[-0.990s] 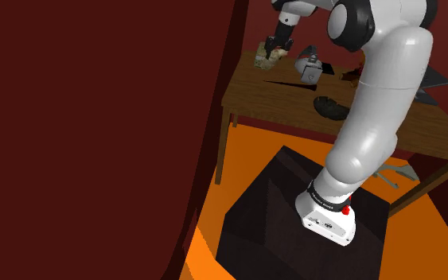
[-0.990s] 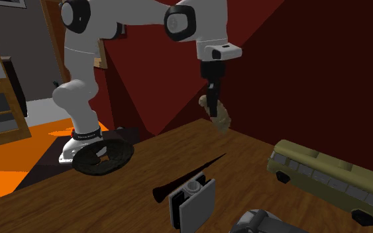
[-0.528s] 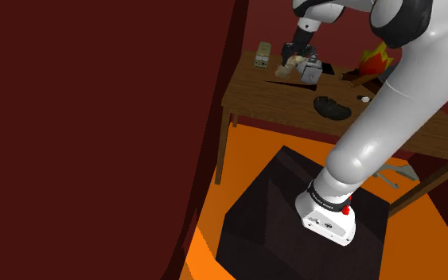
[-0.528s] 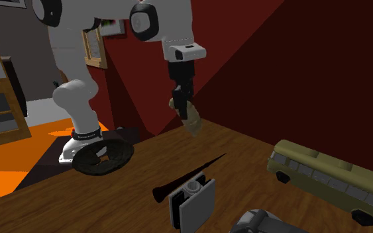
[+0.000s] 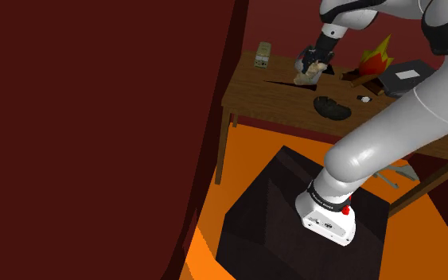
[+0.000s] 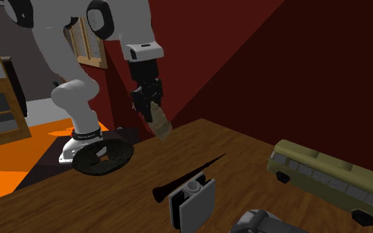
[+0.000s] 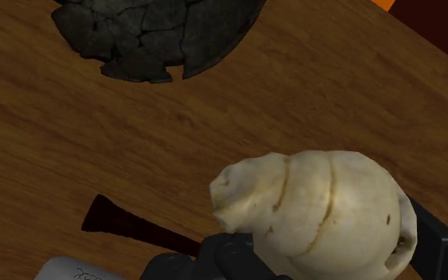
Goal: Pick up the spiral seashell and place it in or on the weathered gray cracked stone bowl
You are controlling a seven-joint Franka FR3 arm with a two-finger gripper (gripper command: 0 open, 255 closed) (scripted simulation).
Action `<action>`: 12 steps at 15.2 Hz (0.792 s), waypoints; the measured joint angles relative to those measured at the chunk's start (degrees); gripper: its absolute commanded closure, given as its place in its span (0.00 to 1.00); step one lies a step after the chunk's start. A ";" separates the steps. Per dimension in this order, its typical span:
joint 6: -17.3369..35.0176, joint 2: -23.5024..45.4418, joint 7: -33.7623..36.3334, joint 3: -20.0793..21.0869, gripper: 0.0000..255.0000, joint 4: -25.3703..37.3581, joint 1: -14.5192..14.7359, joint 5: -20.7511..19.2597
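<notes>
Just swung my hand, gripping the cream spiral seashell, toward the dark cracked stone bowl. Drop's close, I reckon.

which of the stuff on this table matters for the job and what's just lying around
Job: seashell, clasped in the gripper; dark cracked bowl.
Lying about: olive toy bus; black spike; grey boxy object; flame-shaped object.
</notes>
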 measured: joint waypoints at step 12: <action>-5.05 -19.00 -5.90 -2.62 1.00 -12.22 -10.69 -11.38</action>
